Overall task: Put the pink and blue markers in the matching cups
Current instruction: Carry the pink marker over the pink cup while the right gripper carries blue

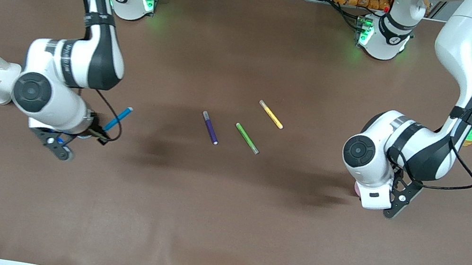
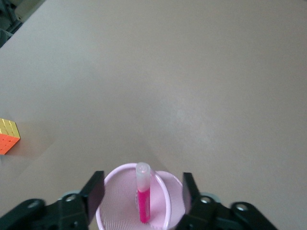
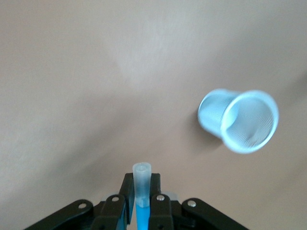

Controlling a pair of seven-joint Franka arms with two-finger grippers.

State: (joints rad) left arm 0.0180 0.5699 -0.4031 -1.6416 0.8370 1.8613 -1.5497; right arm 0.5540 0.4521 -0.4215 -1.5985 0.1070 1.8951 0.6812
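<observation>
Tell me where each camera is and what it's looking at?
Front view: high across the table, facing both arms; shows the purple, green and yellow markers.
Left wrist view: on the left arm's wrist, looking down past the open left gripper at the pink marker standing in the pink cup.
Right wrist view: on the right arm's wrist; the right gripper holds the blue marker near the blue cup.
Shared: front and right wrist views both show the blue marker.
</observation>
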